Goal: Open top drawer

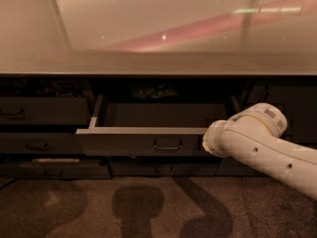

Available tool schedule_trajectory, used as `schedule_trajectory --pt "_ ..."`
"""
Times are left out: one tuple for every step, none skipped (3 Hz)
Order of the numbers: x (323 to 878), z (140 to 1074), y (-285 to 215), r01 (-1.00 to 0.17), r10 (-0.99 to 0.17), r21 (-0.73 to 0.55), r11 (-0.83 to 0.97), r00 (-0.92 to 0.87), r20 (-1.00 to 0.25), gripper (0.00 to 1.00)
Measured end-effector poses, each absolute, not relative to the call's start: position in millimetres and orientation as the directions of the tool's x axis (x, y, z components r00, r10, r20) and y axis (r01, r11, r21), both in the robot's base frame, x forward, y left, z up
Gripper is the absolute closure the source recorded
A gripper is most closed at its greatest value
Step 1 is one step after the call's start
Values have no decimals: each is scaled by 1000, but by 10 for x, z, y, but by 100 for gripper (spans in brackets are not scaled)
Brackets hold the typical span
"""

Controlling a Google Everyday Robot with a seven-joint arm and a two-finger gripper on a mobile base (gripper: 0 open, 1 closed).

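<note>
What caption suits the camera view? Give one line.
Top drawer pulled out under the counter; gripper at its front's right end, arm entering from the right.

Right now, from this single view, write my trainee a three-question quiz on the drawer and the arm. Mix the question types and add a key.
1. True or false: the top drawer is pulled out, with its inside showing.
2. Which part of the drawer front does the white arm cover? A) the left end B) the loop handle C) the right end
3. Short answer: where is the gripper?

Key
1. True.
2. C.
3. The gripper is at the arm's rounded end, in front of the drawer's right end.
</note>
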State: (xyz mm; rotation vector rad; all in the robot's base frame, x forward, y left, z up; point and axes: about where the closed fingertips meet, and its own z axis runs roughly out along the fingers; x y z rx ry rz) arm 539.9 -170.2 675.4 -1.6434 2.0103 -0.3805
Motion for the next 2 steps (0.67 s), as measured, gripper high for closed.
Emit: schedule_trajectory --pt "5417 7015 -1867 -806 -965 -538 245 -147 -219 100" --pt "5525 7326 -2025 -786 -957 -550 282 -189 -221 100"
